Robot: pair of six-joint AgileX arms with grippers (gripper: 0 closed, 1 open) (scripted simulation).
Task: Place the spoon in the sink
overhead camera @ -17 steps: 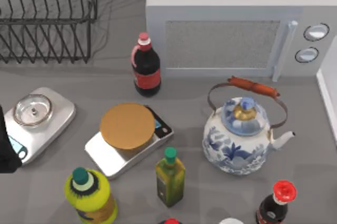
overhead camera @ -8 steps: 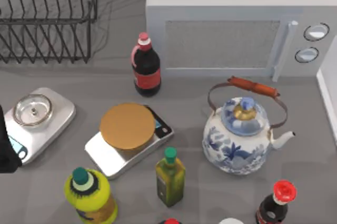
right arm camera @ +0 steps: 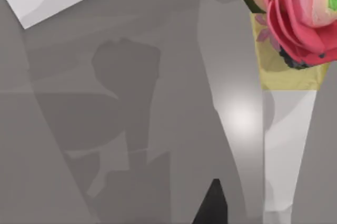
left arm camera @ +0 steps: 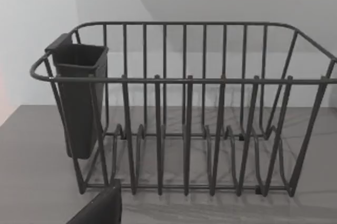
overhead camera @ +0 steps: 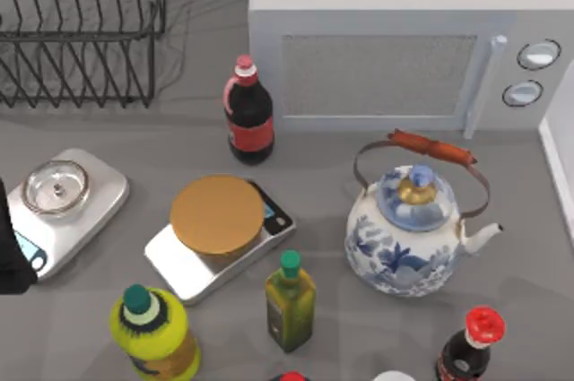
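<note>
Nearest the camera's lower edge stands a yellow bottle with a green cap (overhead camera: 148, 332); mid-table, a blue-and-white porcelain kettle (overhead camera: 408, 238); farthest, a black wire dish rack (overhead camera: 81, 27). I cannot tell spoon, sink, or either arm's jaw state.

A wire rack (overhead camera: 81, 27) fills the upper left of the top view, a white microwave (overhead camera: 404, 36) the upper right. A cola bottle (overhead camera: 248, 112) stands before the microwave. At centre a scale (overhead camera: 220, 238) carries a brown disc; another scale (overhead camera: 67, 206) sits at left. The blue-white kettle (overhead camera: 413, 233) stands at right; an oil bottle (overhead camera: 289, 302), a yellow bottle (overhead camera: 152, 332) and a red-capped bottle (overhead camera: 471, 345) line the bottom.
</note>
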